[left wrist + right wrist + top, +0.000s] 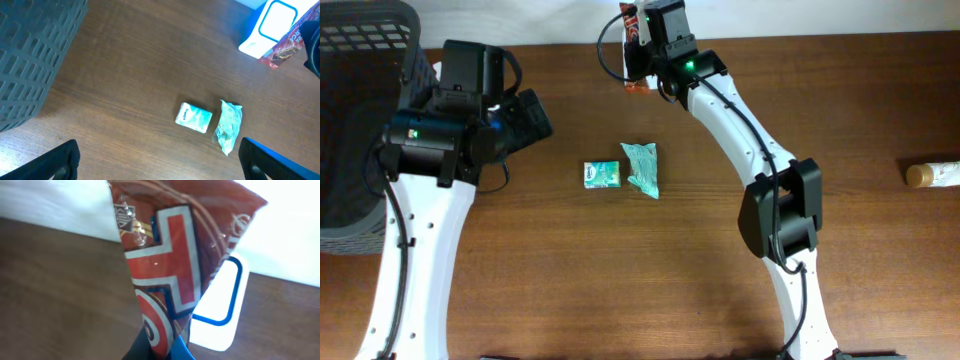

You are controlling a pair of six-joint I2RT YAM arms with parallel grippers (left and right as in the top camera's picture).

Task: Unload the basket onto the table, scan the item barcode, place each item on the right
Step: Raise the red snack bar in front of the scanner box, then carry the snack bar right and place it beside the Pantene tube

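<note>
Table (620, 280): dark wood, pale wall behind.
Writing: none I can read on the snack packet (170, 270).
Right gripper (642, 60): clamps the packet by the scanner (265, 30), far edge.
Left gripper (159, 150): spread wide.

No word or number can be made out. The red snack packet (170, 275) carries white-and-blue bands, a red-and-white spiral, and a small dark crest (125, 217) at its 11 o'clock corner, with illegible lettering. The small teal pack (194, 117) shows a dark line of print, too small to read.
</note>
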